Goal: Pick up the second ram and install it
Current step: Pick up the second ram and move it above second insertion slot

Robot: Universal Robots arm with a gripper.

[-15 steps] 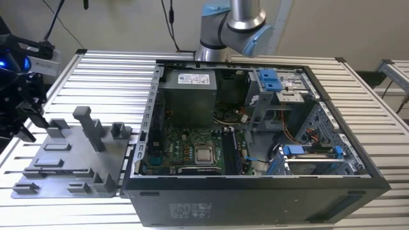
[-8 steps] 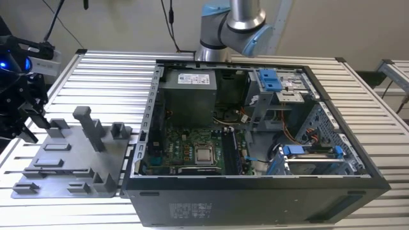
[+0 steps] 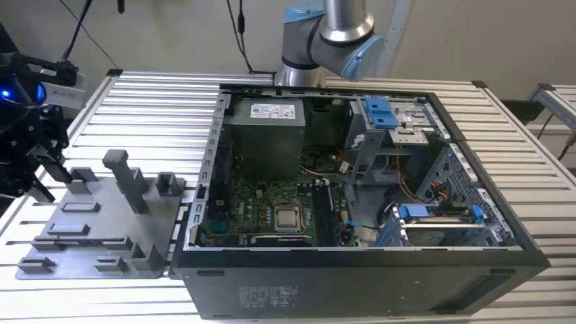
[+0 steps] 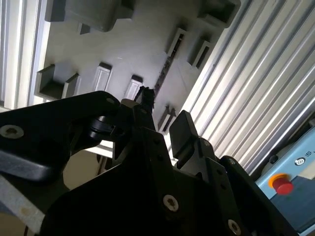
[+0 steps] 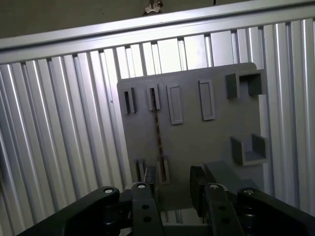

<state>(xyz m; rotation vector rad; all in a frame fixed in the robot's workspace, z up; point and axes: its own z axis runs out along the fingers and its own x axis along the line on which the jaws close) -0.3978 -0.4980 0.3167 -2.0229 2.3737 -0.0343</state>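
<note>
The second ram [image 5: 157, 130] is a thin dark stick standing on edge in slots of the grey fixture plate [image 5: 197, 142]. In the second wrist view the ram [image 4: 162, 78] shows as a narrow dark line on the plate [image 4: 123, 44]. My gripper [image 5: 172, 184] hovers over the plate's near end, open, with nothing between its black fingers [image 5: 146, 189]. One finger lines up roughly with the ram's near end, apart from it. In the exterior view the gripper [image 3: 40, 179] hangs at the exterior view's left, beside the fixture plate [image 3: 90, 229].
An open computer case [image 3: 360, 175] with its motherboard [image 3: 270, 209] lies to the exterior view's right of the plate. A tall grey post [image 3: 126, 179] and smaller blocks rise from the plate. Everything rests on a ribbed metal table [image 3: 144, 94].
</note>
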